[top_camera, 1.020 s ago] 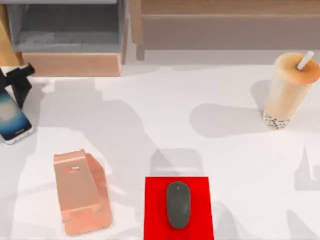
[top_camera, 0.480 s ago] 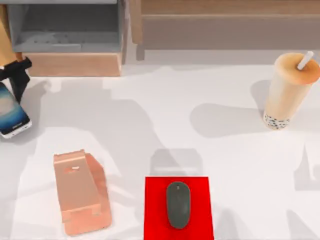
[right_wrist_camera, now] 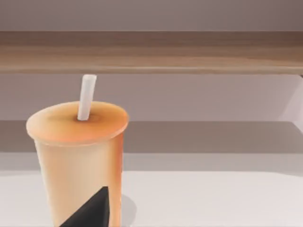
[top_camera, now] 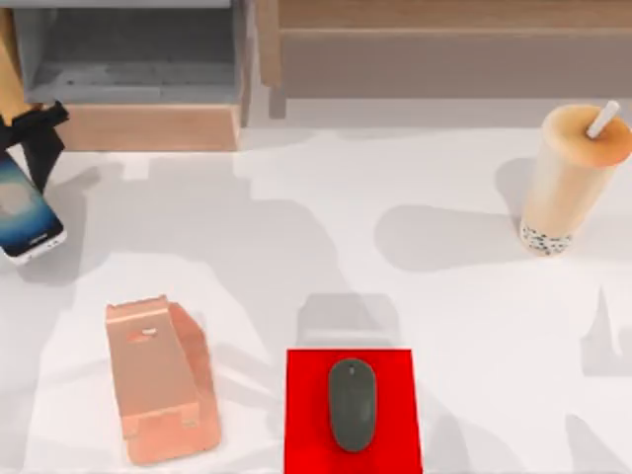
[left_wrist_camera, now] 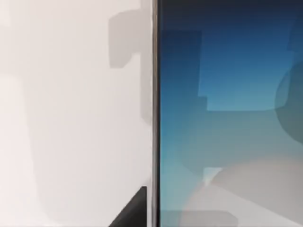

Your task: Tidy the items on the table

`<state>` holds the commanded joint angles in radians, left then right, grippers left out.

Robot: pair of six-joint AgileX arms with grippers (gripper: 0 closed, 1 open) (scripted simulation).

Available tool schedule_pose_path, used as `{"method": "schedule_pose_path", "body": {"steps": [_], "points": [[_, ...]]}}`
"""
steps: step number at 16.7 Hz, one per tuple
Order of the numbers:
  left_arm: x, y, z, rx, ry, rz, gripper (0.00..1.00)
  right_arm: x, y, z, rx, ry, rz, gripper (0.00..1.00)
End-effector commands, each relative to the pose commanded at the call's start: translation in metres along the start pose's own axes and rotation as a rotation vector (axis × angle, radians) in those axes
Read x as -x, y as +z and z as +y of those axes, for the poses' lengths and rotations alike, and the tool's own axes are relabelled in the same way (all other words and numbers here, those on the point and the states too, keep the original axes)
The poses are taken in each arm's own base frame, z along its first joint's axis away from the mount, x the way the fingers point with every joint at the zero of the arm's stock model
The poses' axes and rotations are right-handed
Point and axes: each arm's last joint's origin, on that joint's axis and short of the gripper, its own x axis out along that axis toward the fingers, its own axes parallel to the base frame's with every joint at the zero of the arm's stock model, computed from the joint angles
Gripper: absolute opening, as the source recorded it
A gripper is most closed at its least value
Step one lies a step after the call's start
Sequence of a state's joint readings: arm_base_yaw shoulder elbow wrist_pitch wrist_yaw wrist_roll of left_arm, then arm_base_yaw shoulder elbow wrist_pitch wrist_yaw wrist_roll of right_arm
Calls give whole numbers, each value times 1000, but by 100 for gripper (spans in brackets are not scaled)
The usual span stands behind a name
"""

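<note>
Over at the table's (top_camera: 296, 217) far left edge, the left gripper (top_camera: 35, 133) has its fingers clamped on the smartphone's (top_camera: 22, 212) top end, tilting it off the surface, presumably bound for the phone stand (top_camera: 158, 380) nearby. Mouse (top_camera: 353, 403) rests on the red pad (top_camera: 306, 415); bubble-tea cup (top_camera: 568, 183) stands upright far right, untouched.

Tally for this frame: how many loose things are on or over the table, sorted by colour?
Blue-screened: 1, the smartphone, held by the left gripper
Pink-copper: 1, the phone stand
Red: 1, the pad
Dark grey: 1, the mouse, lying on the pad
Tan: 1, the bubble-tea cup
Total: 5
</note>
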<state>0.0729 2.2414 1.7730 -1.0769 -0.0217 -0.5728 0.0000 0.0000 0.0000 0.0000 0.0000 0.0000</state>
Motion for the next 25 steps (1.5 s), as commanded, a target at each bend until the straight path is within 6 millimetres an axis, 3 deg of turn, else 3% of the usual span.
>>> {"method": "schedule_pose_path", "body": {"steps": [3,5,8,11,14,17,21,25], "points": [[37,-40,-33,4,-22,-79,0,0,0,0,0,0,0,100],[69,-83,-62,-2,-66,-142,0,0,0,0,0,0,0,100],[111,-172,-94,-30,-136,-232,0,0,0,0,0,0,0,100],[136,-270,-98,-78,-180,-348,0,0,0,0,0,0,0,100],[134,-354,-71,-138,-170,-518,0,0,0,0,0,0,0,100],[112,-407,-24,-227,-146,-736,0,0,0,0,0,0,0,100],[87,-434,38,-344,-186,-982,0,0,0,0,0,0,0,100],[81,-438,62,-386,-236,-1062,0,0,0,0,0,0,0,100]]}}
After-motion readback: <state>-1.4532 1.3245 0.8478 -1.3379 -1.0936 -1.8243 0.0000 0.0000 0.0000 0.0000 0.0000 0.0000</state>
